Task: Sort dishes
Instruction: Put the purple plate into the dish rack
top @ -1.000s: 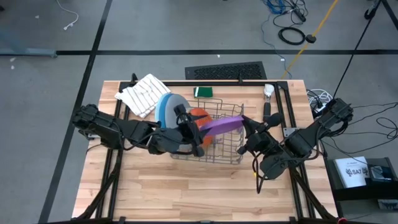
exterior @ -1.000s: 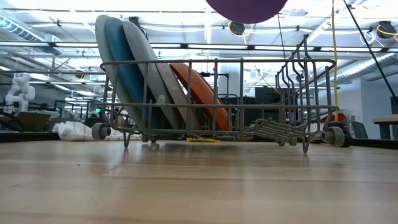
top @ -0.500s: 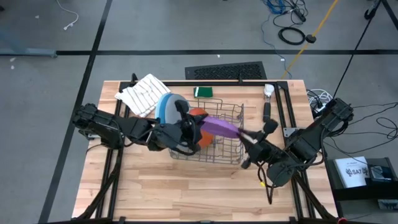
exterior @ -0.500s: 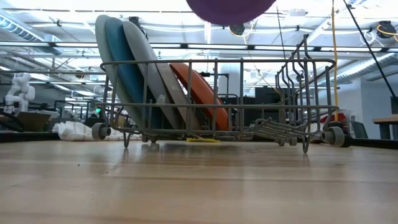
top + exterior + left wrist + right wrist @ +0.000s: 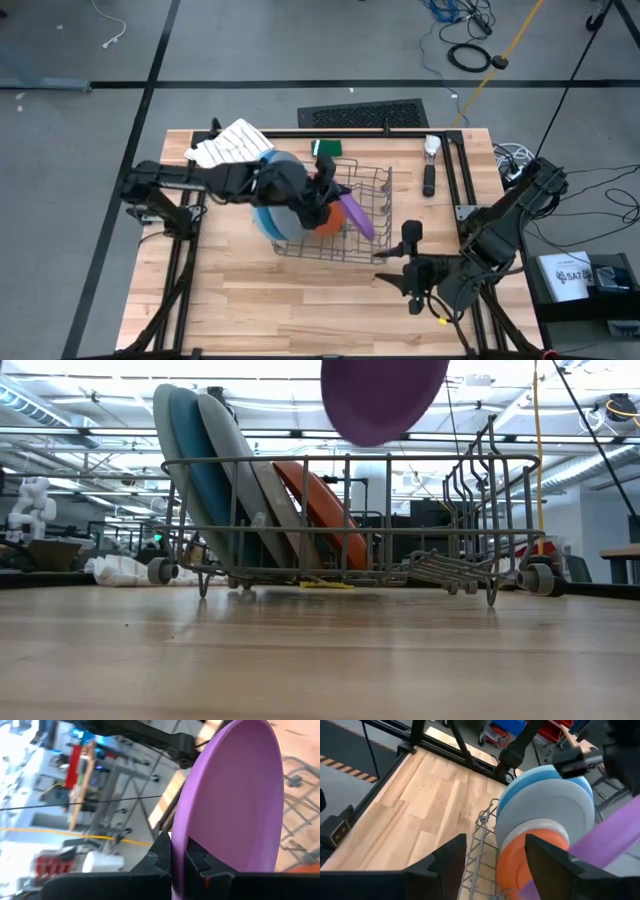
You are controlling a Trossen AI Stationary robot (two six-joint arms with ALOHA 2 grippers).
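Note:
A purple plate [image 5: 358, 216] hangs on edge above the wire rack [image 5: 372, 250], with my left gripper [image 5: 333, 202] shut on it; in the low view the purple plate [image 5: 385, 400] floats over the rack's top wire. In the rack a light blue plate [image 5: 163, 430], a darker blue plate [image 5: 195, 460], a grey plate [image 5: 238, 460] and an orange plate [image 5: 322, 508] lean upright in the slots. My right gripper [image 5: 388, 278] stands open off the rack's near right corner, with nothing between its fingers. My left gripper pinches the purple plate's rim [image 5: 176, 851] between its two fingers, one finger on each face. It comes from the table's left, slanting a little downward. The plate stands on edge, tilted, lifted clear above the rack.
A white striped cloth [image 5: 230, 150] lies at the far left of the table. A green sponge [image 5: 326, 148] lies behind the rack, and a brush with a black handle [image 5: 429, 180] and a white head lies at the far right. Bare wood stretches along the near side.
My left gripper has shut on the purple plate and rolled, tipping it from flat onto its edge, and still holds it over the rack. My right gripper has let go of the plate, opened and drawn back toward the near right.

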